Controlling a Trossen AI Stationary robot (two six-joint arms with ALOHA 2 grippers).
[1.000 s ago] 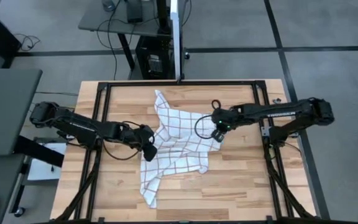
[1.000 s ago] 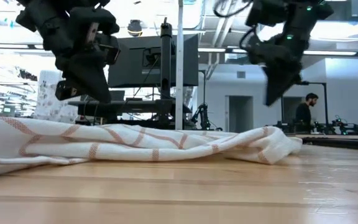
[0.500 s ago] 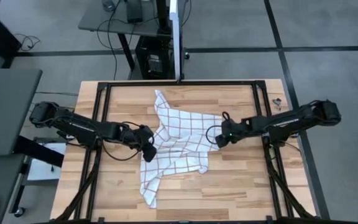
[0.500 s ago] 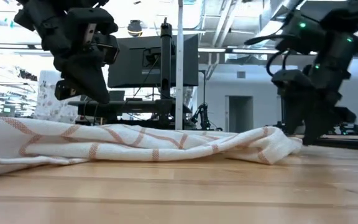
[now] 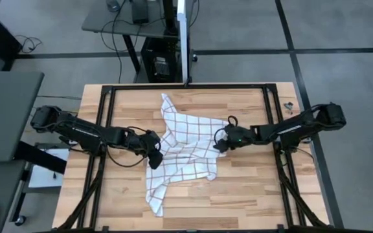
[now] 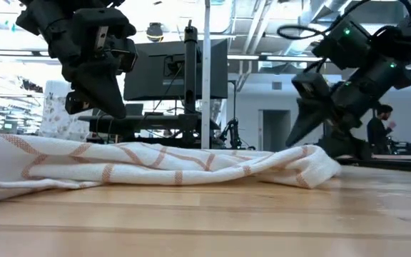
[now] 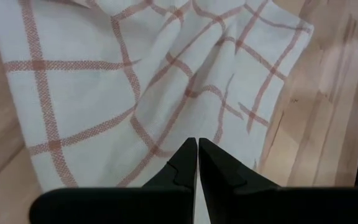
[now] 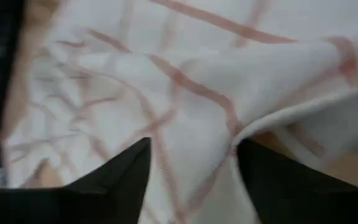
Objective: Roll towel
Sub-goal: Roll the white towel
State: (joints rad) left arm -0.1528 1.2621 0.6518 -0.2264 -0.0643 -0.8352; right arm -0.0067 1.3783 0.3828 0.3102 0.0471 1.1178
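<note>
A white towel (image 5: 181,152) with thin red checks lies rumpled across the middle of the wooden counter (image 5: 251,188). From above it is widest near the centre, with one corner pointing toward the far edge and a narrow tail running toward the near edge. In the low view the cloth (image 6: 155,165) sits as a low, creased heap with a rounded fold at its right end.

The left arm reaches in from the left side, stretched low and nearly level over the counter. Its hand (image 5: 153,155) is at the towel's left edge, and the low view shows it (image 6: 95,96) hanging above the cloth, not touching it. Its two fingers are pressed together with nothing between them; the left wrist view shows the closed tips (image 7: 197,163) pointing down over the checked fabric.

The right arm comes in from the right side, also stretched out low, its forearm sloping down toward the towel. Its hand (image 5: 220,144) is at the towel's right edge, right against the raised fold, as the low view (image 6: 312,139) shows. Its fingers (image 8: 120,174) stand apart, and in the right wrist view they straddle the folded edge of the cloth without being clamped on it.

A person (image 6: 381,128) stands in the room beyond the counter.
</note>
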